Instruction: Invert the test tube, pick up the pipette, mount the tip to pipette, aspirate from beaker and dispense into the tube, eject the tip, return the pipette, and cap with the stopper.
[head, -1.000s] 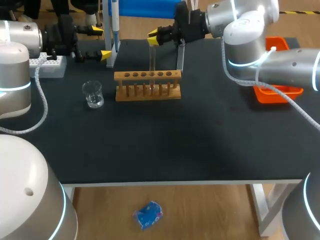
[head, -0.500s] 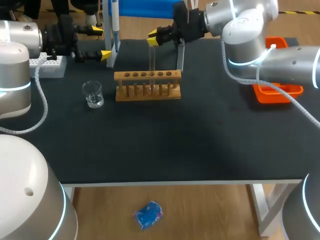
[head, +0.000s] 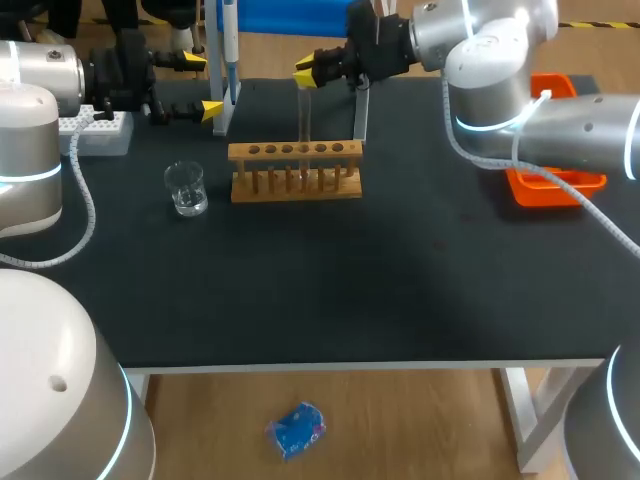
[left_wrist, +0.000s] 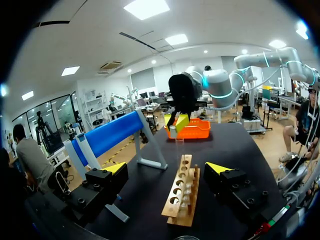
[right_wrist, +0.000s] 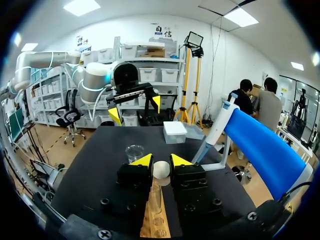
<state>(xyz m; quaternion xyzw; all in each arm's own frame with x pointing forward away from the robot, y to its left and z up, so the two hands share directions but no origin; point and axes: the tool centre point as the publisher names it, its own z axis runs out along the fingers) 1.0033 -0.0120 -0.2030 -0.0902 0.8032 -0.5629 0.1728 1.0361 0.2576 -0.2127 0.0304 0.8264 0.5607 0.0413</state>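
- The black table (head: 400, 280) takes up pretty much the whole scene.
- The right arm comes in from the right and reaches over to the far middle. The right gripper (head: 306, 76) sits above the rack, jaws clamped on the white stopper at the top end of the test tube (head: 303, 112).
- From the right wrist, the white stopper is pinched right between the two yellow tips, one on each side, and the glass runs straight down under them.
- The left gripper (head: 203, 85) is at the far left, fingers spread wide with nothing between them. It's well apart from the tube.
- The pipette (head: 229, 45) stands upright in its stand on the far side, just right of the left gripper.
- The wooden rack (head: 295, 170) is mid-table. The tube stands in one of its holes, its lower end below the top board.
- An orange tray (head: 555, 185) is over on the right edge.
- A white tip box (head: 95, 132) is at the far left.
- The glass beaker (head: 186, 188) is just left of the rack, a bit nearer.
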